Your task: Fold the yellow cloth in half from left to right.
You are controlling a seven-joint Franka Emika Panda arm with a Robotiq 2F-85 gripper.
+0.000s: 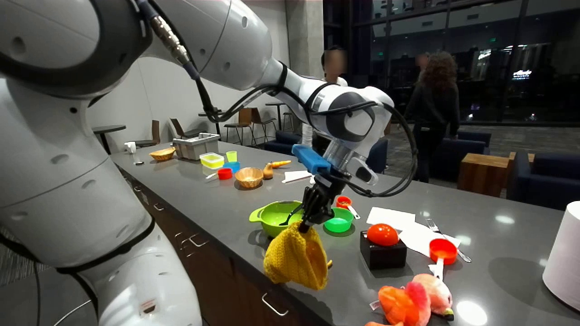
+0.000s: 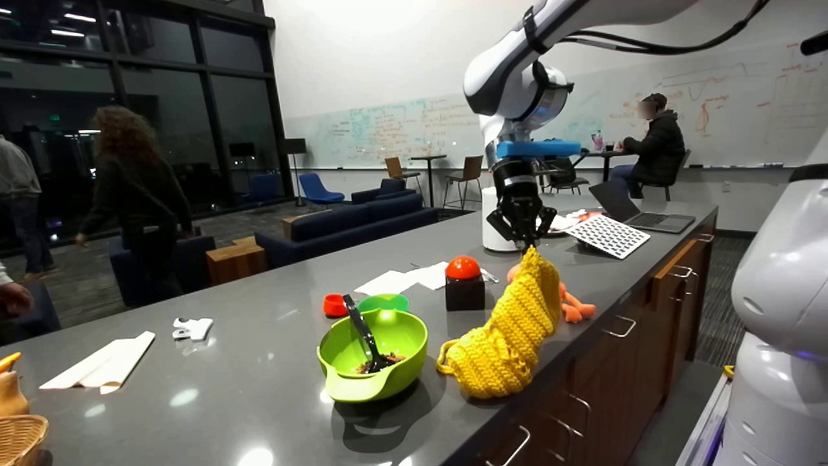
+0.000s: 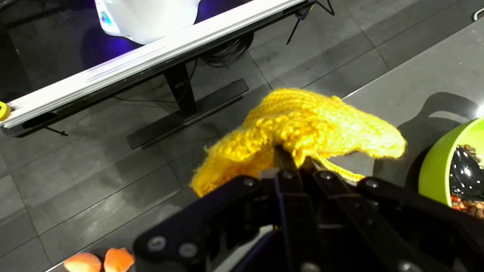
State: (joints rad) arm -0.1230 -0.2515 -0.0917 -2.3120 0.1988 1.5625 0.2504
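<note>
The yellow cloth (image 1: 294, 258) is a knitted piece, bunched and hanging from my gripper (image 1: 306, 225) in an exterior view. In an exterior view the cloth (image 2: 508, 336) rises to a peak at the fingertips of the gripper (image 2: 530, 248), and its lower part reaches down at the counter's front edge. I cannot tell how much of it rests on the counter. In the wrist view the gripper (image 3: 297, 162) is shut on the cloth (image 3: 302, 121), with a pinched bit between the fingertips. A thin yellow loop sticks out at one side. The cloth's underside is hidden.
A green bowl (image 2: 394, 383) with a black spoon (image 2: 362, 330) stands close beside the cloth. A black box with a red dome (image 1: 384, 256), a green cup (image 1: 339, 225) and a plush toy (image 1: 403, 304) are nearby. The grey counter (image 2: 246, 362) ends at drawers with handles.
</note>
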